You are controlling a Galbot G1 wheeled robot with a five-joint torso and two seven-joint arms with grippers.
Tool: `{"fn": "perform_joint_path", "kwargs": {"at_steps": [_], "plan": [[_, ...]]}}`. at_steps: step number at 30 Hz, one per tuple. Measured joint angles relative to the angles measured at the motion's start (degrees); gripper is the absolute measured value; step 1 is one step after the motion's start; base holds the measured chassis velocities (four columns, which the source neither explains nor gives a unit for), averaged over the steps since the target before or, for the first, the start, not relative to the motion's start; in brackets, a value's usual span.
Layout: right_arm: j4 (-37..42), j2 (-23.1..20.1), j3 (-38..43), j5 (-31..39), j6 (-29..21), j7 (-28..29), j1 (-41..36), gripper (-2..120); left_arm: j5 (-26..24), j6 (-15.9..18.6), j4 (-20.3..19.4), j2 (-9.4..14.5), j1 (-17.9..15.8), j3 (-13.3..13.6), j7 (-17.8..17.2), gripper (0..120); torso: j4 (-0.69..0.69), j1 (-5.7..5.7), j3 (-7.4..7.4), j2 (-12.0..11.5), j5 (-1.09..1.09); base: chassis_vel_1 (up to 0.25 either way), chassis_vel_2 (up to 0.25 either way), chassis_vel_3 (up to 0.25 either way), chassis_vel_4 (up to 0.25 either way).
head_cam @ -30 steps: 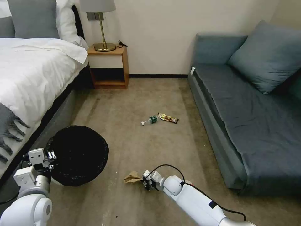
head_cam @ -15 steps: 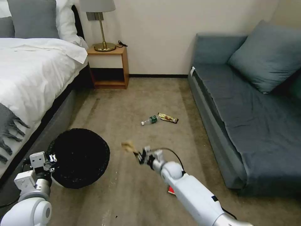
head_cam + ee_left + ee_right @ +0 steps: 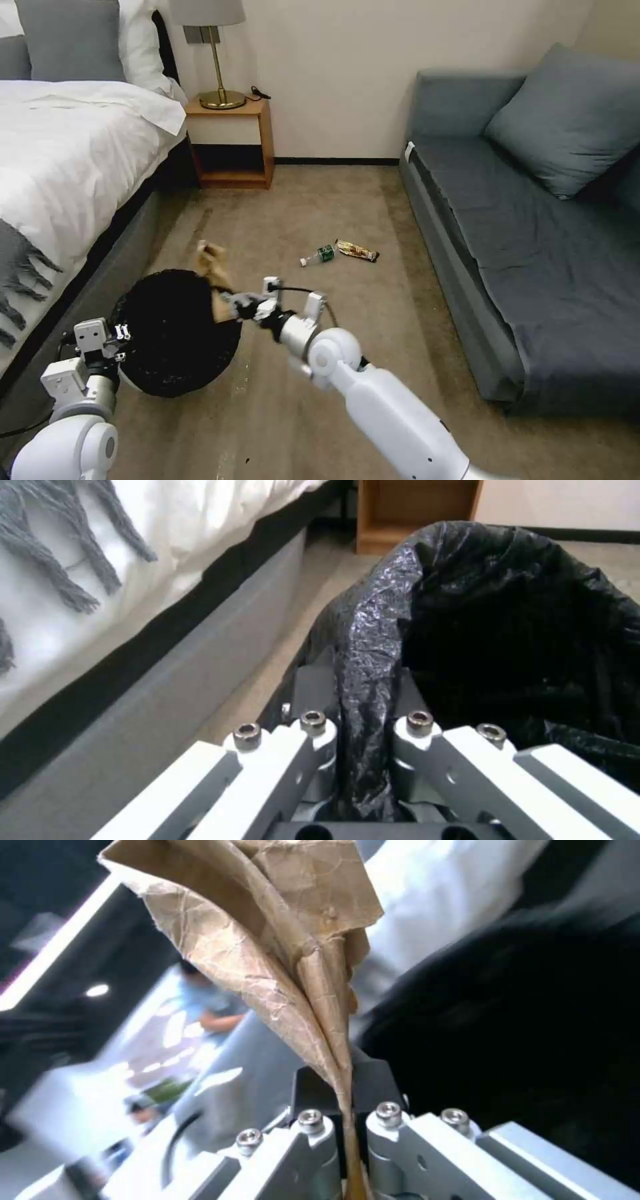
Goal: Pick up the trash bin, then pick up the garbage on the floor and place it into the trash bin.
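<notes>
The right gripper has swung up off the floor and across to the bin, carrying the paper bag with it. A second ago that bag sat low on the carpet; now it rides above the bin's far rim, and a red packet that lay by the right arm is hidden behind that arm. The right jaws are pressed tight on the bag's folded tail. The left gripper is pinching the black liner at the bin's left rim, holding the bin tipped beside the bed. To do this well, I'd say carry the bag further over the dark opening before letting go, since it looks to hang near the edge. The bottle and candy wrapper lie together on the floor, well apart from the bin.
</notes>
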Motion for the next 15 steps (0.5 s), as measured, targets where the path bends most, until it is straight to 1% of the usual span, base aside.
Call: {"fn": "perform_joint_path", "kwargs": {"at_steps": [1, 4, 6, 7, 9, 10, 11, 12, 15], "plan": [[-1.03, 0.58, -0.50, -0.57, 0.16, -0.90, 0.11, 0, -0.07, 0.01, 0.00, -0.04, 0.06, 0.08, 0.20, 4, 0.00, 0.00, 0.00, 0.00, 0.00, 0.000, 0.000, 0.000, 0.000], [-3.08, 1.86, -1.29, -2.16, 0.77, -1.24, 0.42, 0, -0.17, 0.00, -0.01, -0.09, 0.19, 0.14, 0.80, 4, 0.00, 0.00, 0.00, 0.00, 0.00, 0.000, 0.000, 0.000, 0.000], [-6.35, 4.01, -1.89, -5.34, 1.89, 0.83, 1.13, 0, -0.64, 0.00, -0.42, -0.16, 0.39, 0.23, 1.63, 4, 0.01, 0.00, 0.00, 0.00, 0.01, 0.000, 0.000, 0.000, 0.000], [-6.35, 4.01, -1.89, -5.34, 1.89, 0.83, 1.13, 0, -0.64, 0.00, -0.42, -0.16, 0.39, 0.23, 1.63, 4, 0.01, 0.00, 0.00, 0.00, 0.01, 0.000, 0.000, 0.000, 0.000], [-8.07, 5.11, -1.94, -7.84, 2.74, 3.04, 1.48, 1, -0.83, 0.00, -0.69, -0.19, 0.51, 0.29, 2.07, 4, 0.01, 0.00, 0.00, 0.00, 0.01, 0.000, 0.000, 0.000, 0.000], [-9.68, 5.78, -1.94, -11.38, 3.79, 4.69, 1.64, 2, -0.91, 0.00, -0.82, -0.22, 0.54, 0.34, 2.28, 4, 0.01, 0.00, 0.00, 0.00, 0.01, 0.000, 0.000, 0.000, 0.000], [-10.80, 5.90, -1.89, -14.39, 4.75, 5.20, 1.63, 8, -0.95, 0.00, -0.85, -0.24, 0.52, 0.36, 2.33, 4, 0.00, 0.00, 0.00, 0.00, 0.00, 0.000, 0.000, 0.000, 0.000], [-10.80, 5.90, -1.89, -14.39, 4.75, 5.20, 1.63, 8, -0.95, 0.00, -0.85, -0.24, 0.52, 0.36, 2.33, 4, 0.00, 0.00, 0.00, 0.00, 0.00, 0.000, 0.000, 0.000, 0.000], [-11.53, 5.76, -1.57, -18.32, 6.20, 5.68, 1.25, 20, -1.06, 0.00, -0.85, -0.21, 0.35, 0.36, 2.39, 4, 0.00, 0.00, 0.00, 0.00, 0.02, 0.000, 0.000, 0.000, 0.000]]}}
